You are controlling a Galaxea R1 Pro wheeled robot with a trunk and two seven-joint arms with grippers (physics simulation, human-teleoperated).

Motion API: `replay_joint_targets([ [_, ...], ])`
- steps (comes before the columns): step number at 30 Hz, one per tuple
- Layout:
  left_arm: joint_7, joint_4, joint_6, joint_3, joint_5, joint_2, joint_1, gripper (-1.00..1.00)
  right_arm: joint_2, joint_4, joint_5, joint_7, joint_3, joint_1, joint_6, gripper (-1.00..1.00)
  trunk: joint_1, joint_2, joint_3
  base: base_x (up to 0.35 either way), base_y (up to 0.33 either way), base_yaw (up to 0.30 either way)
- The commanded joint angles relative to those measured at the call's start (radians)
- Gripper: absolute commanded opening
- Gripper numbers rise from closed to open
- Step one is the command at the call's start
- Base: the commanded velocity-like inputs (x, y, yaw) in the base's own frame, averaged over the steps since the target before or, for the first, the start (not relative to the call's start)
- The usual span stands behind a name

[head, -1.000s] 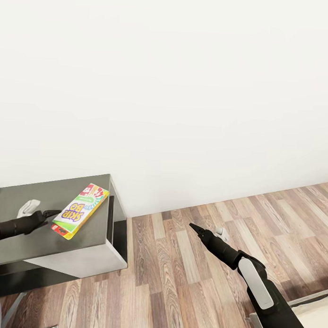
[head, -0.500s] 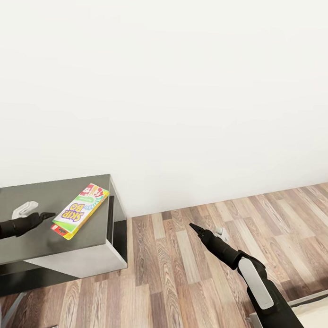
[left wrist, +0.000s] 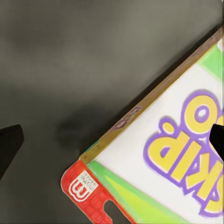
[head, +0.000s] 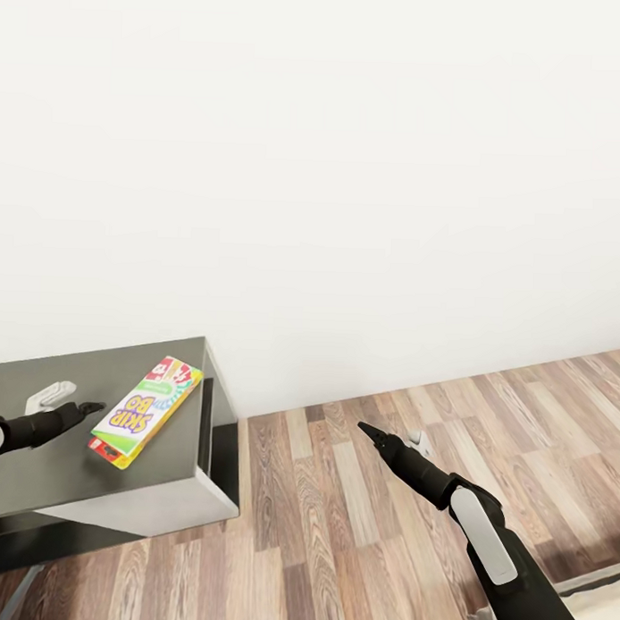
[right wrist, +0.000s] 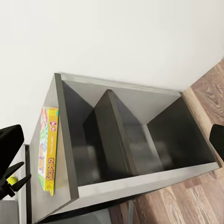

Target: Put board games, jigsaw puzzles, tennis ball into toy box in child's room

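Observation:
A board game (head: 146, 410) with a yellow-red cover lies flat on the low cabinet with a dark grey top (head: 36, 466). My left gripper (head: 94, 408) is open just left of the game's near corner, close above the cabinet top. In the left wrist view the game's red corner (left wrist: 93, 191) lies between the spread fingers of the left gripper (left wrist: 112, 140). My right gripper (head: 364, 428) hangs open over the wooden floor, holding nothing. The right wrist view shows the game (right wrist: 48, 149) on the cabinet. The table, toy box, bed and jigsaw puzzles are out of view.
The cabinet (right wrist: 140, 140) has open dark compartments split by a divider and stands against a plain white wall (head: 351, 168). Wooden floor (head: 338, 525) stretches to the right of it, under my right arm.
The view has shifted slightly downward in the picture. My left gripper is still close beside the game's edge. The right arm has not moved.

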State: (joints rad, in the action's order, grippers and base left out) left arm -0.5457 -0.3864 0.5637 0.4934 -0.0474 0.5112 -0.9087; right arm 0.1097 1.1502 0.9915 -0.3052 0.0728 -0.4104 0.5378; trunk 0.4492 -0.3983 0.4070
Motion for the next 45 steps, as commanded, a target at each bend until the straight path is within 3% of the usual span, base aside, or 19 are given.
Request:
replay_joint_targets([
  [1,-0.001,0.0,0.009,0.005,-0.005,-0.001,-0.001,1.0,0.001,0.0,0.004,0.0,0.001,0.0,0.003,1.0,0.001,-0.002,0.002,0.113,0.0,0.0],
  [11,0.001,0.0,0.009,0.005,0.028,-0.003,0.0,1.0,0.001,0.0,0.004,0.0,0.001,-0.001,0.003,1.0,0.001,-0.002,0.002,0.036,0.0,0.0],
  [31,0.005,0.006,0.009,0.005,0.039,-0.006,0.001,1.0,0.001,0.0,0.004,0.0,0.001,-0.001,0.003,1.0,0.001,-0.002,0.002,0.046,0.0,0.0],
  [36,0.025,0.008,0.009,0.005,0.04,-0.017,0.001,1.0,0.001,0.0,0.004,0.0,0.001,-0.001,0.003,1.0,0.001,-0.002,0.002,0.0,0.0,0.0],
  [45,0.123,0.011,0.008,0.006,0.041,-0.035,0.001,1.0,0.001,0.0,0.004,0.0,0.001,-0.001,0.004,1.0,0.001,-0.002,0.002,0.0,0.0,0.0],
])
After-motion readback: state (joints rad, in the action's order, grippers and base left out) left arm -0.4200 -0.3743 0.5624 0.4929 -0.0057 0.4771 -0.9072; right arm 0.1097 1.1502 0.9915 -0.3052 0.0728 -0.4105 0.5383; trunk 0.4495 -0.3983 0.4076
